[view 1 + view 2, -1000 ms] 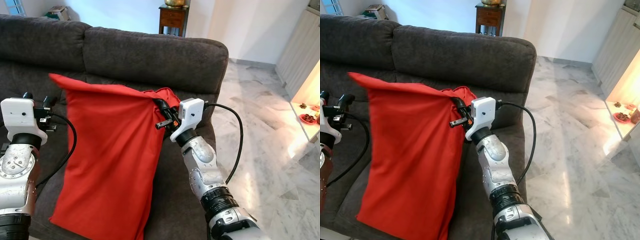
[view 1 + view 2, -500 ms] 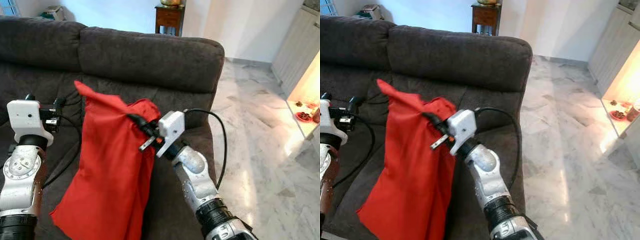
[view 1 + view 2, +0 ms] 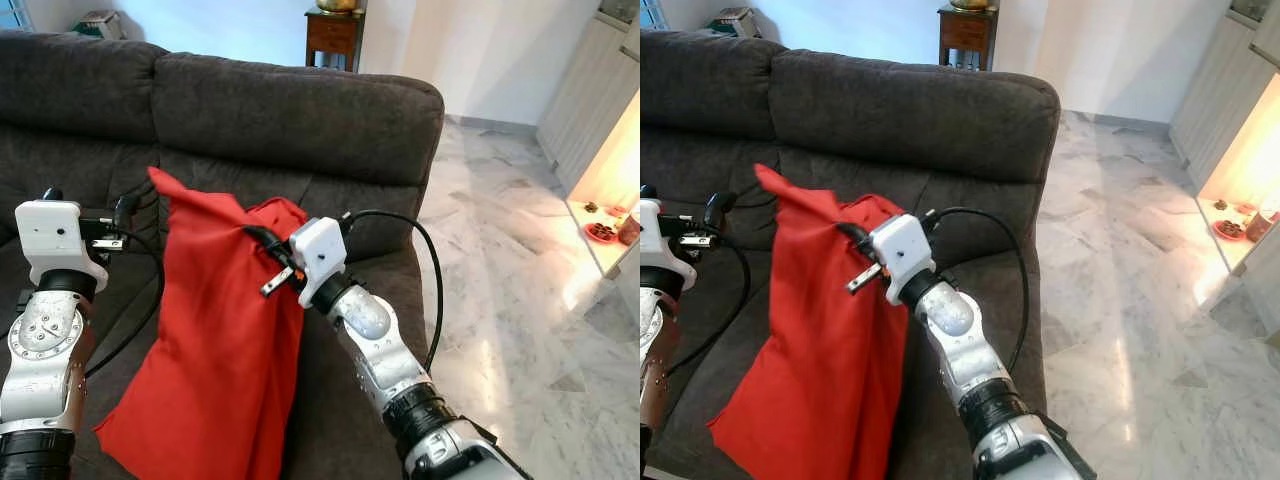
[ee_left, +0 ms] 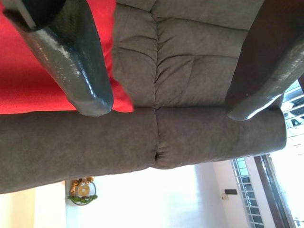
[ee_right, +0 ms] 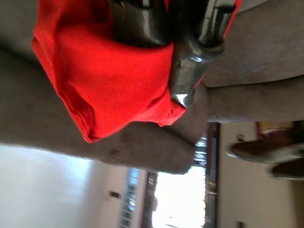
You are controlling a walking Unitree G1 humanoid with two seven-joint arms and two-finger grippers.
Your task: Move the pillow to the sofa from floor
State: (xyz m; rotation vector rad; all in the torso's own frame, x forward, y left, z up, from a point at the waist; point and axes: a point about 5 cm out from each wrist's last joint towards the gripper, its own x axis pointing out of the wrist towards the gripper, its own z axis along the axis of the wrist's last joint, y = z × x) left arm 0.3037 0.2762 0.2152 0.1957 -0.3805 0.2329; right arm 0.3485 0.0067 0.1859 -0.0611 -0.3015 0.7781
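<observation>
My right gripper (image 3: 262, 243) has its jaws clamped on the top edge of the red pillow (image 3: 215, 340); fabric is bunched between the fingers (image 5: 190, 71). The pillow hangs upright over the sofa (image 3: 290, 110) seat, near its right end, with the lower corners down at the seat's front edge. My left gripper (image 3: 125, 215) sits just beside the pillow's left edge, jaws apart, holding nothing. Marble floor (image 3: 520, 300) lies to the right of the sofa.

Bright daylight, rt-side glare, sharp.
</observation>
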